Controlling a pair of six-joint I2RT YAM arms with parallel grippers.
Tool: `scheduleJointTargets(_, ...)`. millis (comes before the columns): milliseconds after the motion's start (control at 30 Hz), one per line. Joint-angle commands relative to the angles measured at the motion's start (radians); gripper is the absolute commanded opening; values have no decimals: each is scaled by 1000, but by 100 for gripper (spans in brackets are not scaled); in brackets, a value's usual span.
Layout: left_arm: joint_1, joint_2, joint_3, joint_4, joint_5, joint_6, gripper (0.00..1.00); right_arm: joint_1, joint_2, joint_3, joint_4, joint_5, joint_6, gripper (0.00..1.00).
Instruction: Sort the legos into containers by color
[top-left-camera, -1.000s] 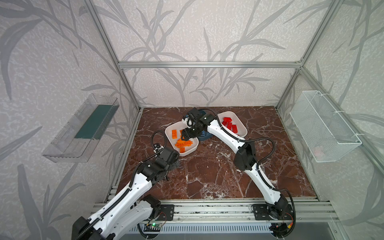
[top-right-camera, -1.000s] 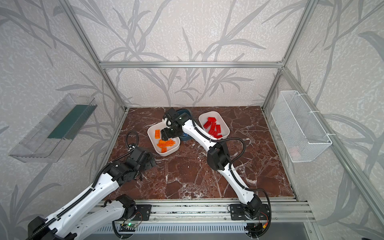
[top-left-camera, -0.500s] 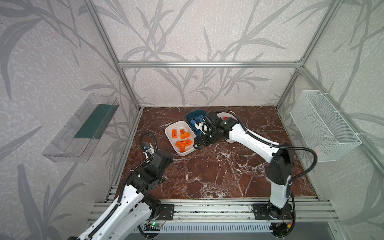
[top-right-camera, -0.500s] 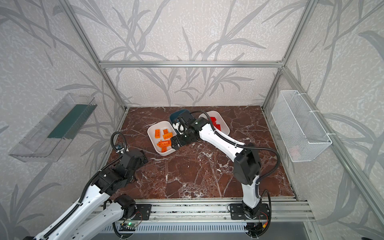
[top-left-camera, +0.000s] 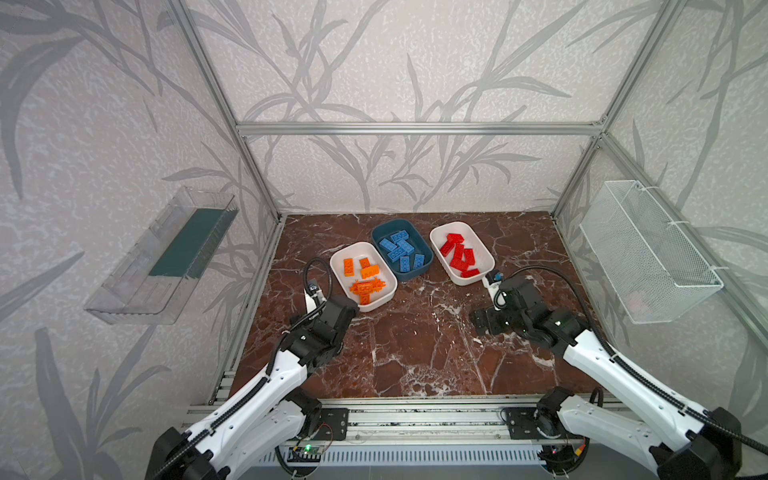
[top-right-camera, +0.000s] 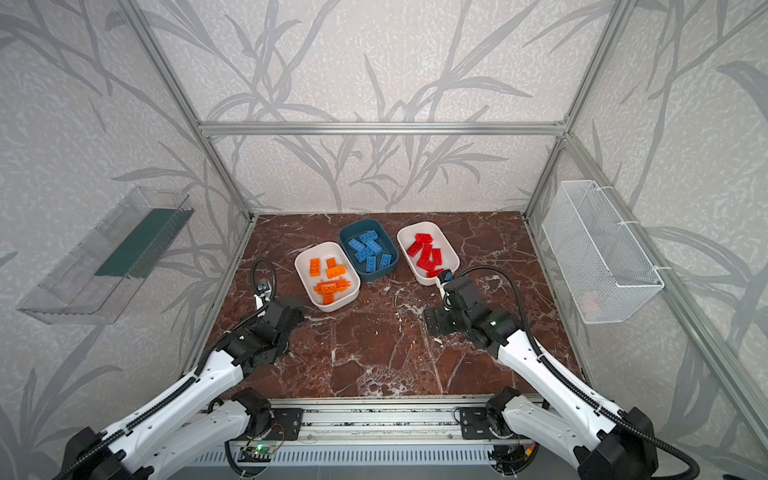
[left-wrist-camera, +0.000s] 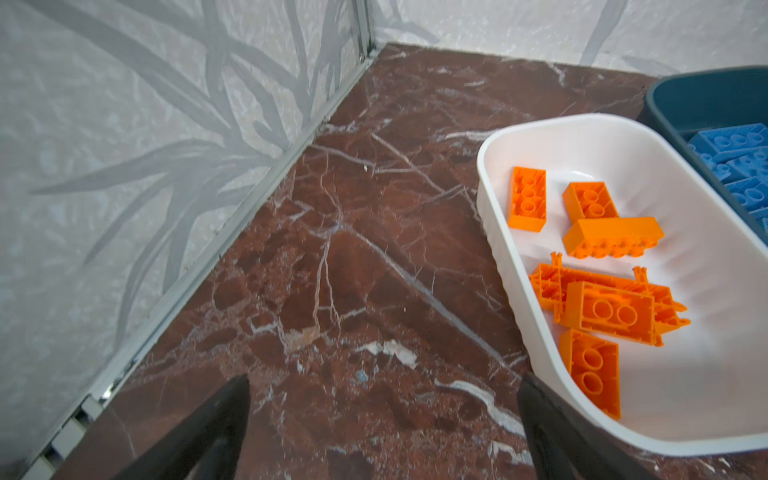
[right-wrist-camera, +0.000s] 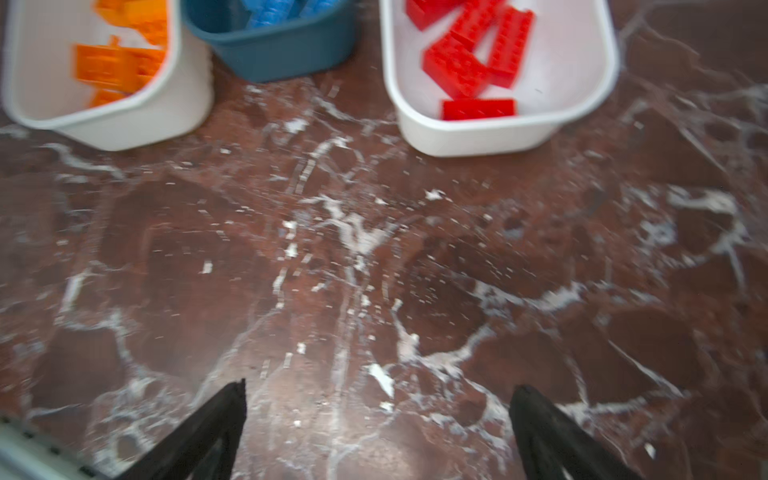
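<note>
Three containers stand in a row at the back of the marble floor. A white tub holds the orange legos, the teal tub holds the blue legos, and a second white tub holds the red legos. No loose brick shows on the floor. My left gripper hangs just in front of the orange tub, open and empty. My right gripper hovers over bare floor in front of the red tub, open and empty.
A clear plastic tray hangs on the left wall and a white wire basket on the right wall. Aluminium frame posts stand at the corners, and a rail runs along the front edge.
My right arm has drawn back from over the orange tub to the front right, and its jaws have opened wide. The left arm has shifted only slightly.
</note>
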Motion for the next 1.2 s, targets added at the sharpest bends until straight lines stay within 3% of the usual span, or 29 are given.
scheduleJointTargets(0, 1, -14, -36, 228, -92, 204, 99, -34, -72, -92, 92, 88, 18, 99)
scheduleJointTargets(67, 5, -22, -78, 366, -66, 328, 99, -50, -107, -122, 130, 89, 18, 99)
scheduleJointTargets(167, 31, -17, -108, 486, -54, 413, 99, -51, -158, -165, 217, 105, -44, 99)
scheduleJointTargets(367, 176, 71, -132, 597, 56, 449, 99, -71, -176, -267, 459, 176, -230, 99)
scheduleJointTargets(767, 384, 302, -157, 903, 247, 509, 99, -294, 71, -336, 918, 123, -324, 99)
scheduleJointTargets(1167, 478, 482, -194, 1172, 426, 514, 99, -396, 391, -347, 1347, 11, -297, 99)
